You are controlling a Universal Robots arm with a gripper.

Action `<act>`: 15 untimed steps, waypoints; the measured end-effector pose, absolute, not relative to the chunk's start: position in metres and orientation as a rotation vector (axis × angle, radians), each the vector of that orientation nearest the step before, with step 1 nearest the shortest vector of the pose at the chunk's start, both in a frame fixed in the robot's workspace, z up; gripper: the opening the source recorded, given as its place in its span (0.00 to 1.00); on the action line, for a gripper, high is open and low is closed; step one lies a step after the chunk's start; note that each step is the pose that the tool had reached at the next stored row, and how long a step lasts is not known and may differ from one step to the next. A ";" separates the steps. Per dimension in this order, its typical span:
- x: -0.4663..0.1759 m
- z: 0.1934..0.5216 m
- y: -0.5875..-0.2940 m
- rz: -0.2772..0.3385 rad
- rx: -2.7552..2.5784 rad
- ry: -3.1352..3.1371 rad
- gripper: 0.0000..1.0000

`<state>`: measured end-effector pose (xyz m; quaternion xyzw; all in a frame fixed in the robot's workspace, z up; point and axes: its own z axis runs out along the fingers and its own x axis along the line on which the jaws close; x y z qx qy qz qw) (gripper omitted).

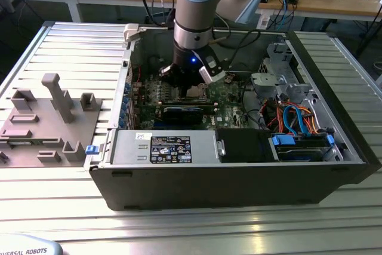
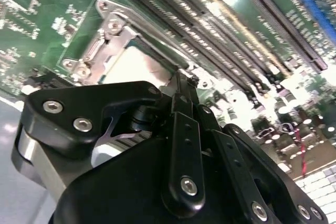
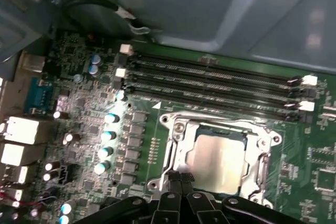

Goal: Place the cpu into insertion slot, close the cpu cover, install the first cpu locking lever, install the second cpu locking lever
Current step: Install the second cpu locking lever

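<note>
The cpu [image 3: 220, 158] lies flat in the insertion slot [image 1: 196, 92] on the green motherboard, its dull silver top showing. The silvery cpu cover [image 3: 177, 148] is down around it, framing the chip. In the second wrist view the cpu [image 2: 137, 65] and the cover [image 2: 100, 45] sit just beyond the fingertips. My gripper [image 3: 179, 174] is shut, its black fingers pressed together with their tips at the cover's edge; I cannot tell if they touch it. The gripper [image 1: 186, 79] hangs low inside the open computer case. A thin metal locking lever [image 3: 220, 120] runs along the side of the socket facing the memory slots.
Long black memory slots [image 3: 210, 80] run beside the socket. Capacitors [image 3: 107, 135] and rear ports [image 3: 21, 129] stand on its other side. The case also holds a power supply [image 1: 167, 147], a black card [image 1: 182, 114], drive cage [image 1: 280, 76] and cables [image 1: 292, 117]. A grey fixture plate [image 1: 48, 117] lies outside the case.
</note>
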<state>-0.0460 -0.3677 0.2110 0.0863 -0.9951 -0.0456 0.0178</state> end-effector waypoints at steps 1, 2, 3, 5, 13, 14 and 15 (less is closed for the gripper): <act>-0.044 0.211 -0.365 -0.140 0.268 -3.091 0.11; -0.042 0.211 -0.364 -0.139 0.268 -3.090 0.11; -0.039 0.212 -0.362 -0.137 0.268 -3.090 0.11; -0.035 0.212 -0.358 -0.133 0.268 -3.089 0.11; -0.032 0.222 -0.340 -0.115 0.267 -3.088 0.11; -0.032 0.223 -0.337 -0.112 0.267 -3.088 0.11; -0.032 0.224 -0.334 -0.110 0.267 -3.088 0.11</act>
